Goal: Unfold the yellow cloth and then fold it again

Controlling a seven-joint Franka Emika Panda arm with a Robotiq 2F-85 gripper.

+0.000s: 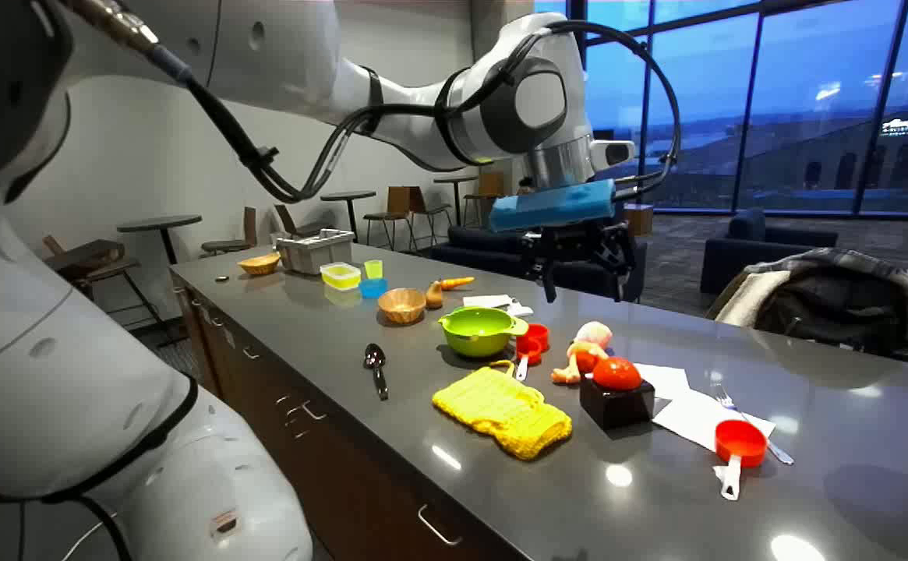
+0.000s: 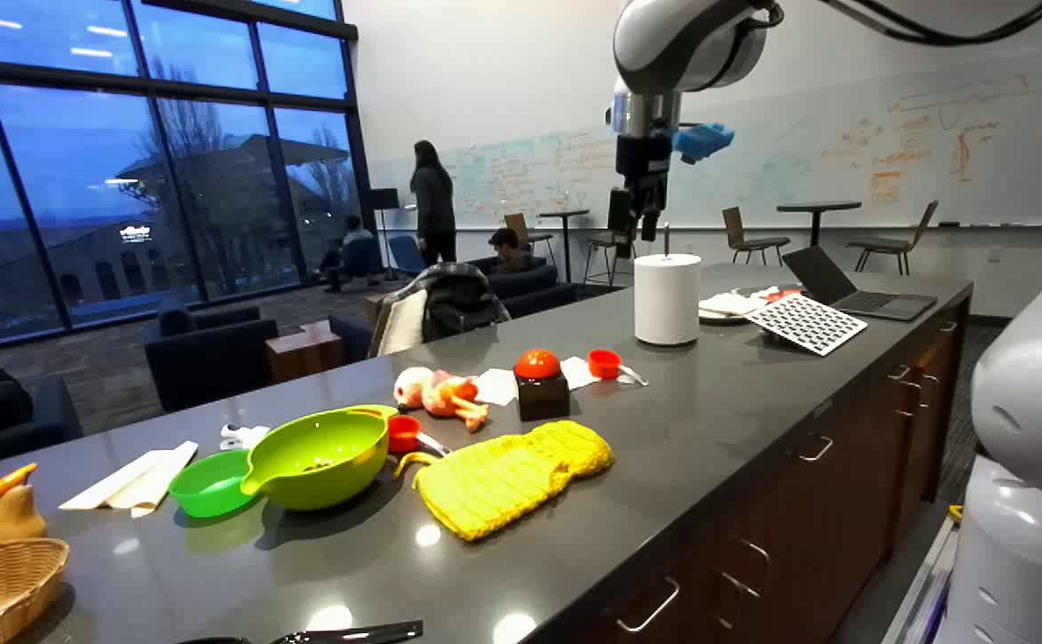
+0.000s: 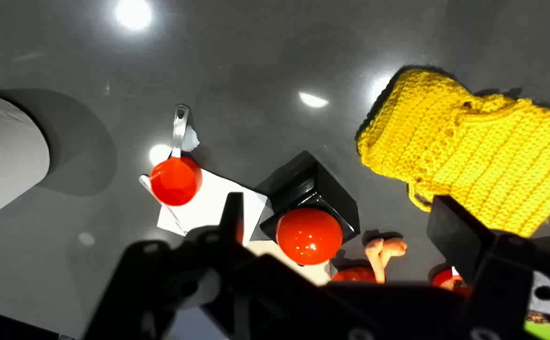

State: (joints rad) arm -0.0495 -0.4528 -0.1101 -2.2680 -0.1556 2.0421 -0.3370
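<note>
Robotiq gripper (image 1: 584, 290) hangs high above the dark counter (image 1: 641, 514) in an exterior view, its two fingers (image 1: 549, 284) standing apart. From the gripper, the yellow cloth (image 1: 504, 409) lies at 7 o'clock, well below it on the counter — it looks folded, though the layers are hard to count. Measured from the cloth, a green bowl (image 1: 478, 339) stands near, between 11 and 12 o'clock; a dark spoon (image 1: 376, 362) lies between 9 and 10; a black box (image 1: 617, 403) topped by a red dome (image 1: 617, 372) sits just beside it, close to 3.

In an exterior view, the gripper (image 2: 638, 240) is seen nearly edge-on, so its finger gap reads poorly. The yellow cloth (image 2: 512, 478) has the green bowl (image 2: 319, 470) at 9 o'clock and the black box (image 2: 543, 398) near 1.

In the wrist view, the fingers (image 3: 456, 236) are wide apart, the red dome (image 3: 309, 236) visible between them. From the dome, the yellow cloth (image 3: 473, 146) lies at 2 o'clock — one finger hides some of its edge, and the frame cuts its far end. A red measuring cup (image 3: 175, 182) rests near 10 o'clock, partly in front of white paper (image 3: 208, 203).
</note>
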